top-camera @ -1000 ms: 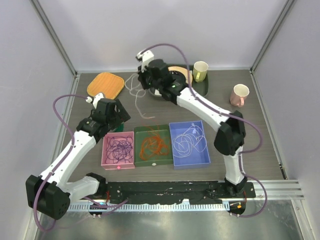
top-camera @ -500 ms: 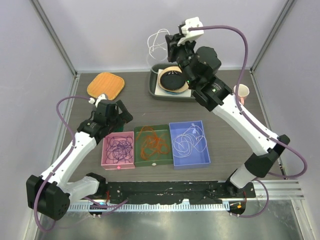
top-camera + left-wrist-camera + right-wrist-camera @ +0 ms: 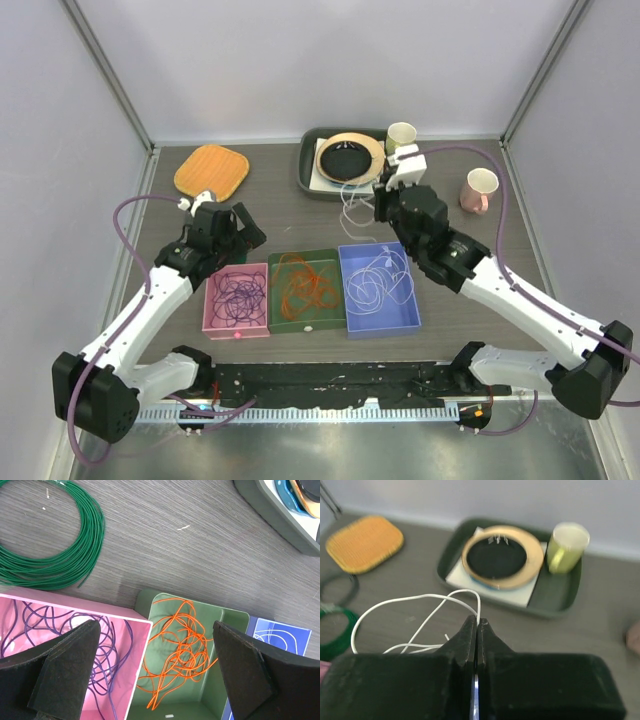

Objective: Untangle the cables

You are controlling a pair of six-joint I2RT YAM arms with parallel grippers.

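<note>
Nearest the arm bases, three bins sit side by side. A pink bin [image 3: 208, 300] holds the dark purple cables [image 3: 238, 297], a green bin [image 3: 306, 326] holds the orange cables [image 3: 305, 288], and a blue bin [image 3: 383, 328] holds coiled white cables [image 3: 375, 285]. The left gripper [image 3: 156, 630] hovers above the pink and green bins, its fingers spread wide with nothing between them. Just beyond the blue bin, the right gripper [image 3: 477, 622] is pinched tight on a loose white cable [image 3: 420, 596]. Its loops hang free beside the gripper, between the blue bin and the tray [image 3: 304, 170].

The step in hand looks like delivering this strand to the blue bin. To do it well, the right arm should probably carry the pinch over the bin's middle and lower until the trailing loops settle inside the walls. Only then should it release, so no loop drapes over the rim or into the green bin. Farther back on the left lies a dark green coil [image 3: 90, 530].
</note>
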